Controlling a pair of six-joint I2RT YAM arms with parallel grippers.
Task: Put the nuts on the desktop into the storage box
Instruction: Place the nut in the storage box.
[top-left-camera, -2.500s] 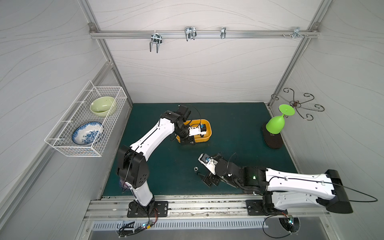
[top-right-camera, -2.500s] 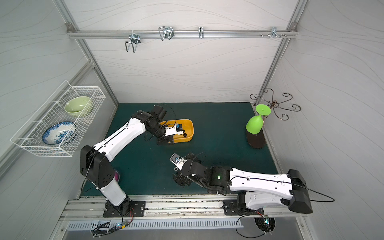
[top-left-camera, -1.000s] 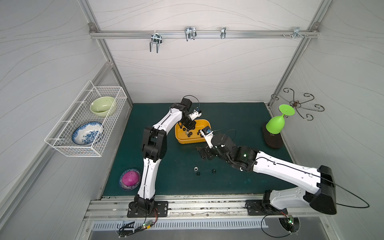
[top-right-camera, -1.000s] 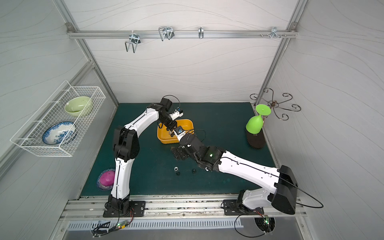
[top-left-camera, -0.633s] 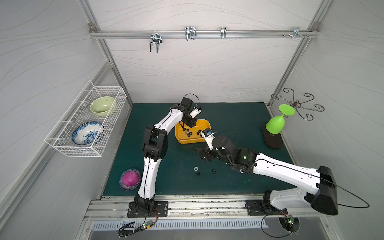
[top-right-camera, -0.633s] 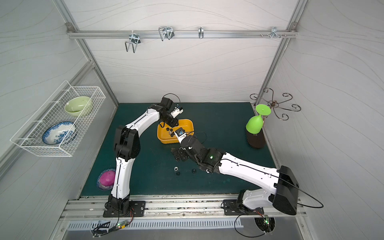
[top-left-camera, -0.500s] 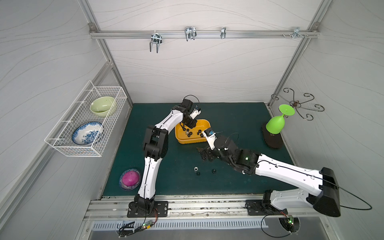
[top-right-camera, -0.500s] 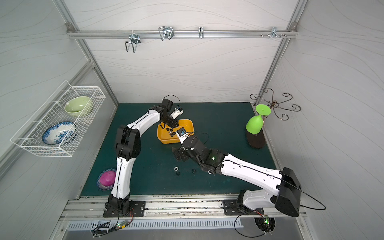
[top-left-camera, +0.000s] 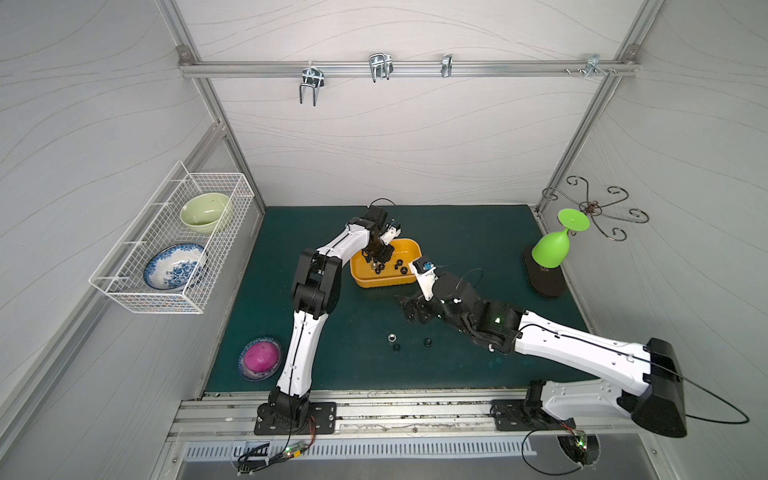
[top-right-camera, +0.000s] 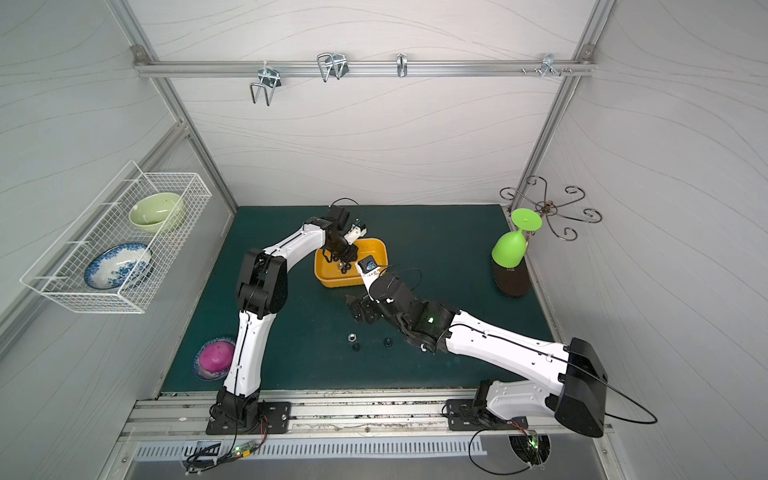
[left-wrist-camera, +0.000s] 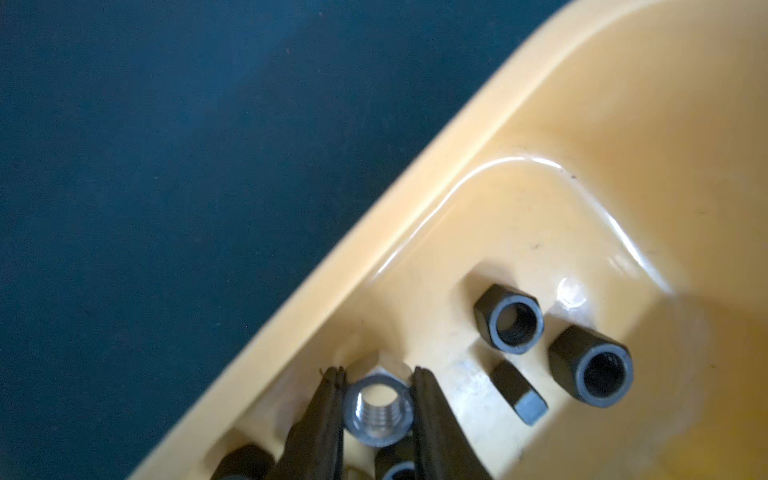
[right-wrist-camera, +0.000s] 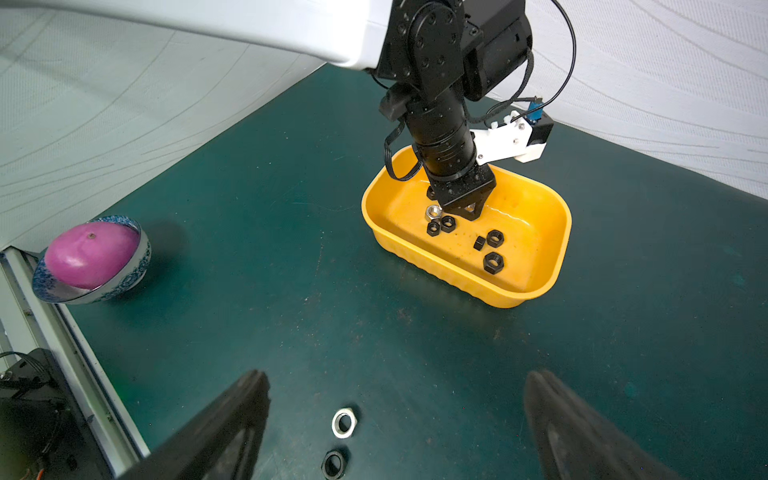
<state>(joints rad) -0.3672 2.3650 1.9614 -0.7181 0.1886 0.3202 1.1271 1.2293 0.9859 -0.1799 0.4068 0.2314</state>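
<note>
Silver nut (left-wrist-camera: 379, 409) brought down into the storage box (left-wrist-camera: 540, 124), not yet released
The nut is clamped between the narrow jaws of the left gripper (left-wrist-camera: 378, 376), which has just been lowered inside the box; black nuts (left-wrist-camera: 515, 320) lie just beside it. Three nuts (top-left-camera: 391, 337) are left on the desktop (top-left-camera: 457, 232) close by the right gripper (right-wrist-camera: 397, 374), spread wide and empty; nothing is seen in the way.
</note>
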